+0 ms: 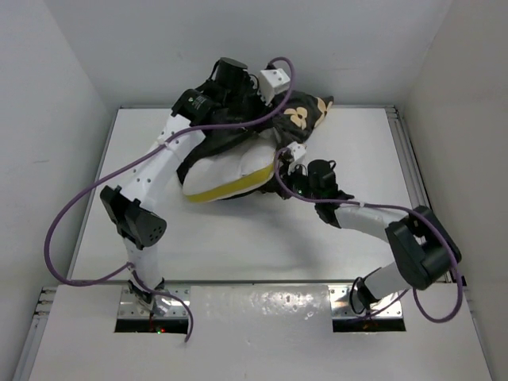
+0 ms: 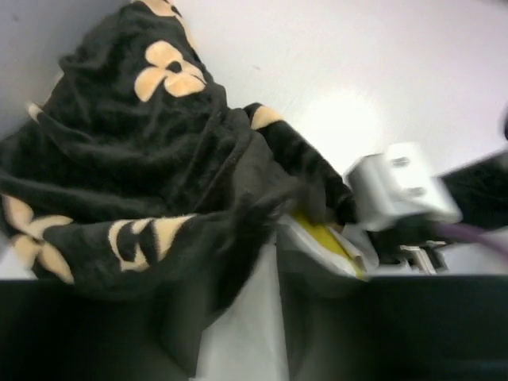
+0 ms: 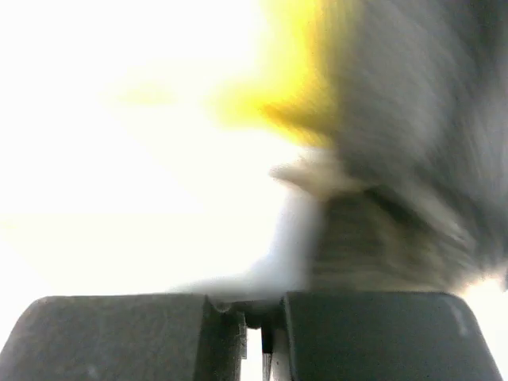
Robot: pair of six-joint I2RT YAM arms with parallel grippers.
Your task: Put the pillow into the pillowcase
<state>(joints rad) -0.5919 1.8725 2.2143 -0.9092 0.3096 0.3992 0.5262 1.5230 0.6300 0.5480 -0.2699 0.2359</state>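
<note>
The white pillow (image 1: 226, 176) with its yellow band lies mid-table, its far part under the black flowered pillowcase (image 1: 305, 115). My left gripper (image 1: 242, 101) is raised over the far edge and is partly open by a fold of the pillowcase, which is pulled up toward it. In the left wrist view the pillowcase (image 2: 159, 159) drapes down to my left gripper (image 2: 242, 266), with the pillow's yellow edge (image 2: 321, 234) beside it. My right gripper (image 1: 287, 160) is at the pillow's right end. In the right wrist view it (image 3: 254, 305) is shut, beside the grey-looking pillowcase (image 3: 421, 159).
The white table (image 1: 357, 230) is boxed by white walls at the back and both sides. A metal rail (image 1: 405, 159) runs along its right edge. Purple cables loop off both arms, one over the table's left edge (image 1: 59, 230).
</note>
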